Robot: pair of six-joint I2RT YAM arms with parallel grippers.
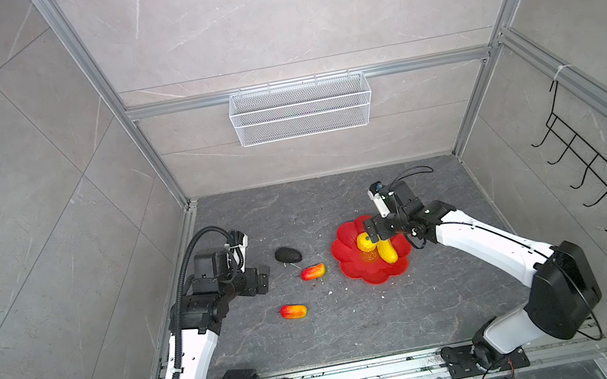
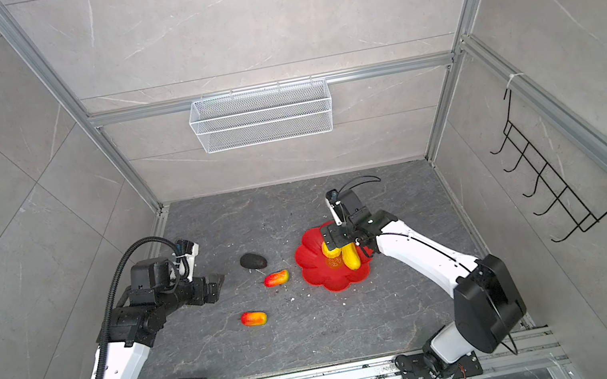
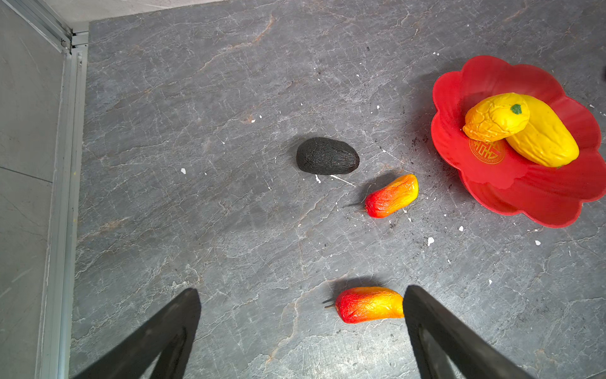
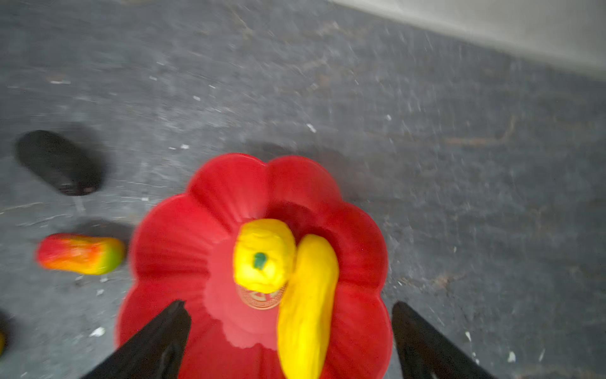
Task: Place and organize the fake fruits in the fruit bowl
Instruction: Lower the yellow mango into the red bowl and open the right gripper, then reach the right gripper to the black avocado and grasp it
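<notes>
right gripper (image 4: 290,305): jaws spread, empty, above glossy red scalloped dish (image 4: 170,242) | dish holds round yellow plastic fruit (image 4: 264,256), long yellow oblong (image 4: 308,315) | left gripper (image 3: 301,290): jaws spread, empty

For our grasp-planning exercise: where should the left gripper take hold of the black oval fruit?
Likely across its narrow middle, from above: the black oval fruit lies flat on the table, touching nothing, so the left gripper can straddle its short width.

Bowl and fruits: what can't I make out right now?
Emblem: partly under round fruit, left wrist view.
Round fruit: partly behind right tool, both top views.
Near red fruit: end behind left tool finger.
Right wrist view: blurred throughout.
</notes>
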